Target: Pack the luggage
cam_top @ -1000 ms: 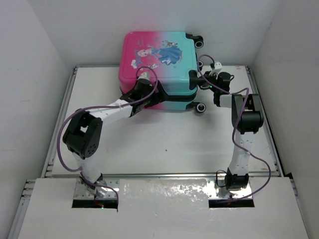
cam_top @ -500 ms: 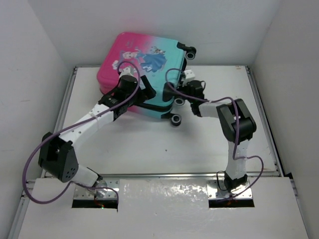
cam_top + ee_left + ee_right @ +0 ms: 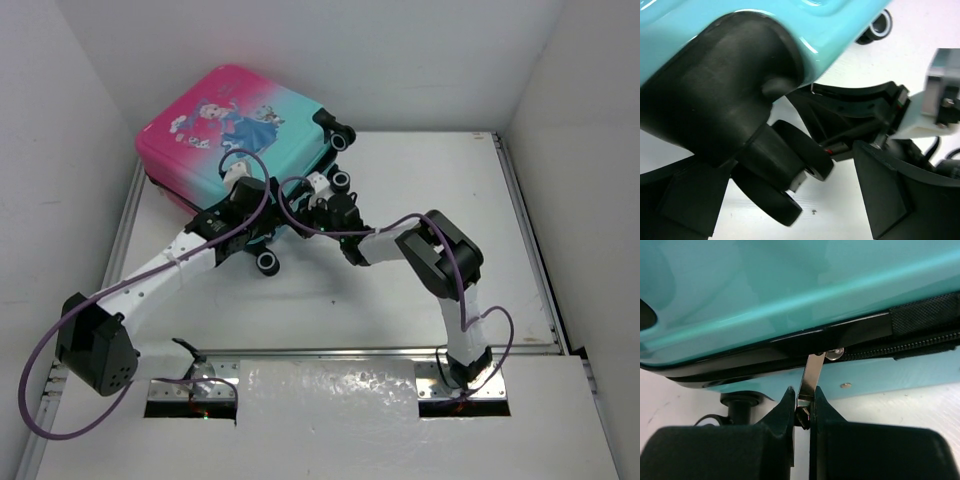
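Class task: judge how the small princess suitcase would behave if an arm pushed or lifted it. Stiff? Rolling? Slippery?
The luggage is probably stiff: its glossy hard shell shows no sag. Pushed, it may roll or swivel on its small black wheels. The thin metal zipper pull, pinched in the right gripper's jaws, looks smooth and might slip out.

Likely a lab: white walls (image 3: 420,60) boxing a white table (image 3: 330,310).
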`<state>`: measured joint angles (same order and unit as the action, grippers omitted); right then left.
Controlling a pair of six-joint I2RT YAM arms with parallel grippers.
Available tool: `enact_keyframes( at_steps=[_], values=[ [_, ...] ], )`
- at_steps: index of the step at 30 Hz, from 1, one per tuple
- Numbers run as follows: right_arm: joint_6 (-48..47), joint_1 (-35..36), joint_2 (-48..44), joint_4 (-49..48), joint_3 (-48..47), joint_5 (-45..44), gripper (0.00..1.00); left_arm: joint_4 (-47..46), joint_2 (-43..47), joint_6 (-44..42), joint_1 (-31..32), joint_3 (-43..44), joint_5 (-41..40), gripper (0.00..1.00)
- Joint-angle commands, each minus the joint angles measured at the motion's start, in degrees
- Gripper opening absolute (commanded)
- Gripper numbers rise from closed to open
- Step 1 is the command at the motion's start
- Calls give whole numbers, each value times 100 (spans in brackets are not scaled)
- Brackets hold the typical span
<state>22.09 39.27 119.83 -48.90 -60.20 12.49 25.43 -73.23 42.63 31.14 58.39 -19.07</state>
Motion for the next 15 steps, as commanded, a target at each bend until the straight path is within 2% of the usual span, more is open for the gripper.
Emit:
enact_keyframes(
  at_steps=[1,4,6,7,8,9,10,15],
  values=[
    [165,213,84,-577,-325,755,0,-276,-42,149,-46,-47,-474,100],
    [-90,204,198,-271,-518,501,0,-258,-156,140,-73,-117,-562,96],
    [-318,117,234,-146,-545,55,0,-284,-209,88,-116,-249,-598,80],
    [-293,-49,251,-172,-519,-79,0,-371,-218,53,-134,-293,-607,62],
    [-249,-146,243,-155,-449,-254,0,-398,-227,9,-178,-363,-598,26],
    [-179,-269,190,-172,-387,-439,0,-442,-244,-18,-204,-390,-580,8],
    [-48,-531,155,-155,-317,-858,0,-442,-236,-27,-230,-407,-572,0],
    [366,-1463,-4,-268,-26,-1468,0,-495,-209,-273,-292,-416,-554,0]
  ],
)
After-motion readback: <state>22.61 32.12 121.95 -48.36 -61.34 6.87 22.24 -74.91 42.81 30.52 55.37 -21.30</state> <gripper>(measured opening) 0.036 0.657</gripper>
